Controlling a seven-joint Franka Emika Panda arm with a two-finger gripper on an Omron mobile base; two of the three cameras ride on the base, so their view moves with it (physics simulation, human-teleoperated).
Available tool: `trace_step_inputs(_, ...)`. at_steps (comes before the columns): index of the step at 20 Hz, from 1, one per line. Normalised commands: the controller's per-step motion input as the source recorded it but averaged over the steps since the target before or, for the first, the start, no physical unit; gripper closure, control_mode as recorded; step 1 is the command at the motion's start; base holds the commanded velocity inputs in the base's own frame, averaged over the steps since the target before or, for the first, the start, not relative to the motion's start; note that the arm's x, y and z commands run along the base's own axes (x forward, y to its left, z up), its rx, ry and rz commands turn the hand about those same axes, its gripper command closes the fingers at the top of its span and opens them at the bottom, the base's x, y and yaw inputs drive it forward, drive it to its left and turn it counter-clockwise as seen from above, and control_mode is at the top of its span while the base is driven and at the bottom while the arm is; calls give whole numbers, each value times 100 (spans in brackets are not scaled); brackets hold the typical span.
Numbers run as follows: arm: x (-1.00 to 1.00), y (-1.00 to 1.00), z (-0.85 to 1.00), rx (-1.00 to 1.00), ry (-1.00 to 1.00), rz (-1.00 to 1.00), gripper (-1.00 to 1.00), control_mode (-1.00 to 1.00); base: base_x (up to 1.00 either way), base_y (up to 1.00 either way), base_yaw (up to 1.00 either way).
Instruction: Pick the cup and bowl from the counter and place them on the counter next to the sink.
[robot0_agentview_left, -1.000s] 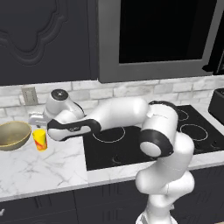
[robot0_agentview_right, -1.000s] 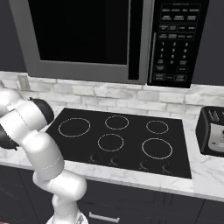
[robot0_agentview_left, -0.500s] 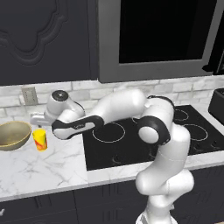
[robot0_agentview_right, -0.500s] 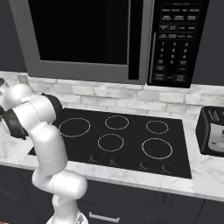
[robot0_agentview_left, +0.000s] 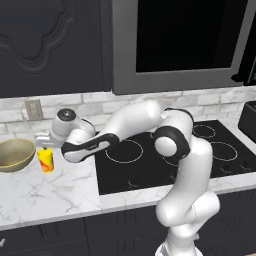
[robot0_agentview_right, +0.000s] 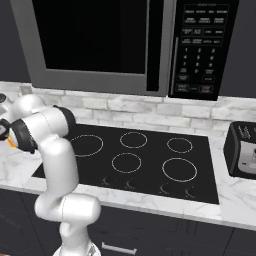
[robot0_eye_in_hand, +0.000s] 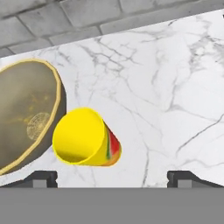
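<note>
Hovering above the small yellow tumbler with red-orange swirls (robot0_eye_in_hand: 86, 138), your two-finger gripper (robot0_eye_in_hand: 113, 177) has its jaws spread wide with nothing between them, and the cup sits off-centre, nearer one dark fingertip (robot0_eye_in_hand: 41, 176). Shift the hand sideways until the cup is midway between the tips before you lower, then close around its wall below the rim. Keep clear of the round tan-gold bowl (robot0_eye_in_hand: 24, 113), which stands just beside the cup and looks almost touching it. The tumbler (robot0_agentview_left: 45, 160) rests upright on the white marble worktop with grey veins (robot0_agentview_left: 45, 190), next to the bowl (robot0_agentview_left: 15, 154) and left of the black glass cooktop (robot0_agentview_left: 165, 160). Its tapered, glossy, thin-looking wall could slip, so grip gently and squarely.
</note>
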Motion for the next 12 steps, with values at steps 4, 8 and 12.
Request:
trace_step_inputs(4,13,5,-24,0,0,0,-100,-100,0,0,0)
trace_step_inputs(8,14,2,-23,0,0,0,-100,-100,0,0,0)
trace_step_inputs(12,15,0,-22,0,0,0,-100,-100,0,0,0)
